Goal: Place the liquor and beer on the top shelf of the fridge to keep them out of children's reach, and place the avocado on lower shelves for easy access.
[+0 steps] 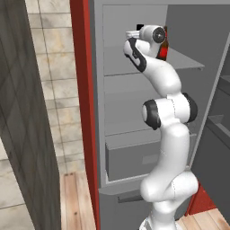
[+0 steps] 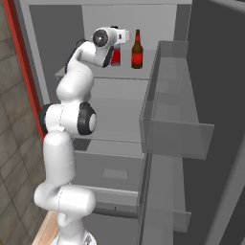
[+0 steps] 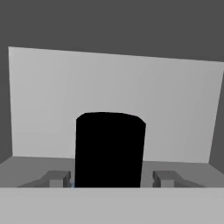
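Observation:
In the hand view the liquor's black cap stands upright between the fingertips of my gripper. A narrow gap shows on each side of the cap, so the gripper is open around it. The liquor's red label peeks out below my hand on the top shelf of the fridge. The beer stands upright on the same shelf, just right of the liquor and free of my hand. A brown and red part of it shows past my wrist. The avocado is out of view.
The lower shelves and the grey drawer lie under my arm. The open fridge door with its grey bins stands close on the right. A dark cabinet side is on the left.

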### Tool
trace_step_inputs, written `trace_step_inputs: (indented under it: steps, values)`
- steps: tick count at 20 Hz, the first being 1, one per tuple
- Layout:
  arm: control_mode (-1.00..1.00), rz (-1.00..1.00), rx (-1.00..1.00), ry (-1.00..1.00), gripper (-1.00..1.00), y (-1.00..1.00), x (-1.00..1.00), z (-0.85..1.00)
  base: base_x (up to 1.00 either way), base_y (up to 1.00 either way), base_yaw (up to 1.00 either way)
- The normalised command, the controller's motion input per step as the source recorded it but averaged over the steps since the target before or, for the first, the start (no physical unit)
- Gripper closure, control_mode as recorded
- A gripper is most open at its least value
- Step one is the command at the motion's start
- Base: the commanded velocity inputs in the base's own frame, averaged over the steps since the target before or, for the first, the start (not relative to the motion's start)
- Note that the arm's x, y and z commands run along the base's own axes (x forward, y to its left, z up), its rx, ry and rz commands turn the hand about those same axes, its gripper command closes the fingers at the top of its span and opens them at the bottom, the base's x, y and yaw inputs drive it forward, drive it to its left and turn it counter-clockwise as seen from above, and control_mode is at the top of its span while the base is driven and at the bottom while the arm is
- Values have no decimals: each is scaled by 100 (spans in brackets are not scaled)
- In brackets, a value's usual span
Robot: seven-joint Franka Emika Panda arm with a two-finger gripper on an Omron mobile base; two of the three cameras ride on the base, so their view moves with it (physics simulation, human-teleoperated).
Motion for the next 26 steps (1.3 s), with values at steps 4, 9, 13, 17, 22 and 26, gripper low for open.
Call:
trace_step_inputs:
  steps: [4,9,13,17,22,26]
  values:
    - [-100,0,-2,0,-100,4,-4,0,0,0,0]
    - [-100,0,-7,0,-100,10,-37,-4,0,0,0]
    - [-100,0,-7,-2,-100,15,-41,-18,0,0,0]
    - [-100,0,-4,-2,-100,3,-40,-7,0,0,0]
    - [-100,0,-1,-1,-100,-4,-56,0,0,0,0]
    - [-100,0,0,0,-100,-17,-81,0,0,0,0]
